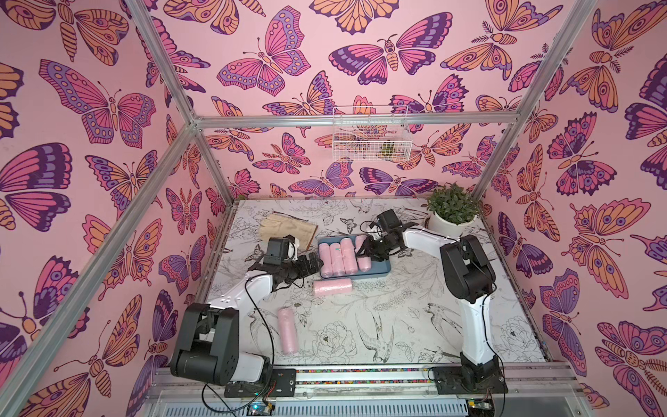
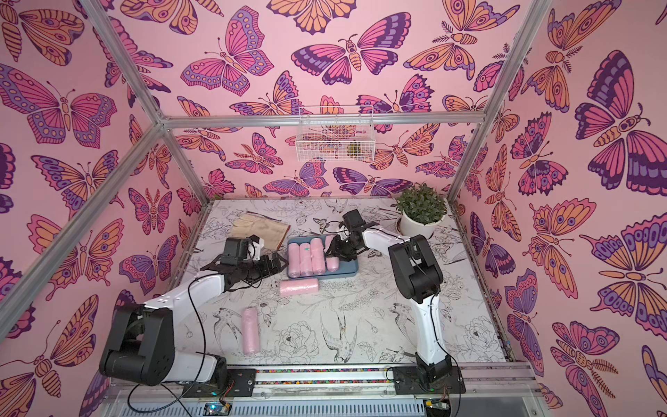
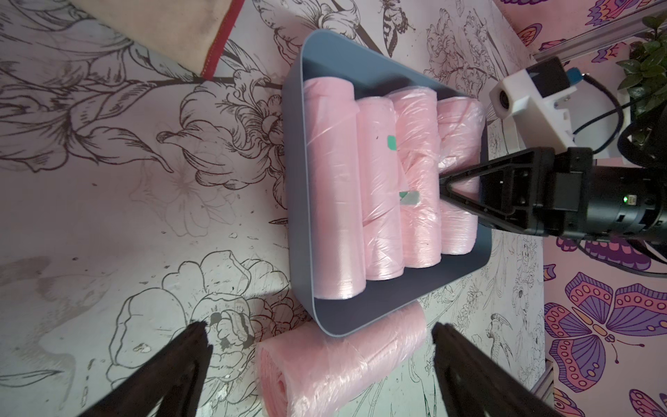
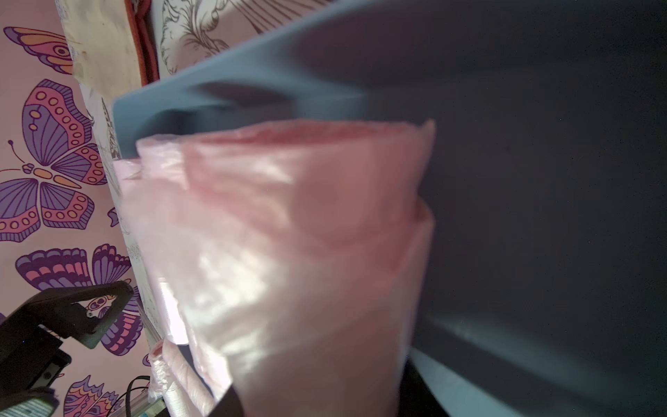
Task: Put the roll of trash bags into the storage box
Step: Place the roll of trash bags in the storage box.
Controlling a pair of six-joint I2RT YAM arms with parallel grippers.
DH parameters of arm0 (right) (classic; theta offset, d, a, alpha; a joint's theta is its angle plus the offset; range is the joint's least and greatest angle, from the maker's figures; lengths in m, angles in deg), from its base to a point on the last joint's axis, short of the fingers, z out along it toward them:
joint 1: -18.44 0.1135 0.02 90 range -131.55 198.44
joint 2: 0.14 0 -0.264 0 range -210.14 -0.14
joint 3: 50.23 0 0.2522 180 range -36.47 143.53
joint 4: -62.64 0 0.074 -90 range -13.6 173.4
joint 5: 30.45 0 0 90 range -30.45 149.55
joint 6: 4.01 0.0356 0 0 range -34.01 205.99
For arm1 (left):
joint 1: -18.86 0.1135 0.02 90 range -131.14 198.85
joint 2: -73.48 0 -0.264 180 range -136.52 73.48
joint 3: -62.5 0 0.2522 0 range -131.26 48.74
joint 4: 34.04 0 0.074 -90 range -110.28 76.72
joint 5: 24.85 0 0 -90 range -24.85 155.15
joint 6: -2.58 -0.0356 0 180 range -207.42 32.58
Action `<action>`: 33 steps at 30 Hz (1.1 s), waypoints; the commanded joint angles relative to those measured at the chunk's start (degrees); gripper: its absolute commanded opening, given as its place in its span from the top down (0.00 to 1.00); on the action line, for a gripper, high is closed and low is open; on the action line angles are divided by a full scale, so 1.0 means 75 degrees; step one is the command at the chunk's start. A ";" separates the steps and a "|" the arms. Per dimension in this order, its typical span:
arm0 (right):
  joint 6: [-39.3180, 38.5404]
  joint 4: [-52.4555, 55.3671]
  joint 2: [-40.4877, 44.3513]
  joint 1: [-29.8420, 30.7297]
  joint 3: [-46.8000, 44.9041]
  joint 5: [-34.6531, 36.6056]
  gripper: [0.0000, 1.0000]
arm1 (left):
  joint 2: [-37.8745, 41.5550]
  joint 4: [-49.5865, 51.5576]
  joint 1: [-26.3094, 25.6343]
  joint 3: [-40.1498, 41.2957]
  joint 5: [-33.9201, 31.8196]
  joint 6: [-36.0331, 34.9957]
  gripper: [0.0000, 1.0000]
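Note:
The slate-blue storage box [image 1: 379, 271] [image 2: 347, 269] lies mid-table with three pink rolls side by side in it. My right gripper [image 1: 365, 251] [image 4: 325, 393] is shut on a fourth pink roll of trash bags [image 1: 363, 263] [image 4: 288, 234], which is down inside the box [image 4: 541, 180] beside the others. In the left wrist view one black finger of the right gripper [image 3: 469, 187] presses on that roll [image 3: 458, 224]. My left gripper [image 1: 313, 265] [image 3: 320, 326] stands open just left of the box [image 3: 299, 180], holding nothing.
One loose pink roll [image 1: 332, 287] [image 3: 339, 361] lies against the box's near edge, another [image 1: 287, 330] nearer the left arm's base. A beige cloth [image 1: 288, 227] lies behind the left gripper. A potted plant [image 1: 451, 209] stands back right, and a white wire basket [image 1: 370, 139] hangs on the back wall.

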 commanded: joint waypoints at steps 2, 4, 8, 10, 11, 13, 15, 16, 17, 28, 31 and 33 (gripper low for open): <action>0.0040 -0.0070 -0.0175 -0.0054 0.0289 -0.0185 0.60 | 0.0027 0.0135 0.0041 0.0036 0.0139 -0.0098 0.00; 0.0043 -0.0064 -0.0202 -0.0054 0.0290 -0.0191 0.60 | 0.0042 0.0134 0.0035 0.0034 0.0141 -0.0099 0.00; 0.0009 -0.0019 -0.0220 -0.0054 0.0343 -0.0220 0.58 | 0.0055 0.0134 0.0040 0.0047 0.0141 -0.0087 0.00; -0.0029 0.0003 -0.0242 -0.0054 0.0369 -0.0262 0.56 | 0.0061 0.0130 0.0039 0.0051 0.0149 -0.0081 0.00; -0.0032 0.0032 -0.0253 -0.0054 0.0380 -0.0273 0.55 | 0.0067 0.0130 0.0030 0.0055 0.0153 -0.0073 0.00; -0.0077 0.0085 -0.0259 -0.0047 0.0407 -0.0273 0.54 | 0.0074 0.0131 0.0041 0.0065 0.0153 -0.0075 0.00; -0.0088 0.0110 -0.0246 -0.0043 0.0406 -0.0273 0.53 | 0.0085 0.0127 0.0040 0.0073 0.0151 -0.0075 0.00; -0.0099 0.0126 -0.0230 -0.0042 0.0407 -0.0265 0.52 | 0.0087 0.0127 0.0041 0.0064 0.0158 -0.0069 0.00; -0.0103 0.0131 -0.0225 -0.0042 0.0407 -0.0262 0.51 | 0.0087 0.0123 0.0037 0.0063 0.0160 -0.0070 0.00; -0.0318 0.0385 0.0055 -0.0042 0.0419 -0.0124 0.35 | 0.0114 0.0127 0.0040 0.0065 0.0170 -0.0057 0.00; -0.0405 0.0521 0.0161 -0.0044 0.0432 -0.0040 0.34 | 0.0114 0.0131 0.0039 0.0079 0.0154 -0.0050 0.00; -0.0445 0.0554 0.0225 -0.0042 0.0431 -0.0027 0.33 | 0.0108 0.0133 0.0040 0.0080 0.0159 -0.0048 0.00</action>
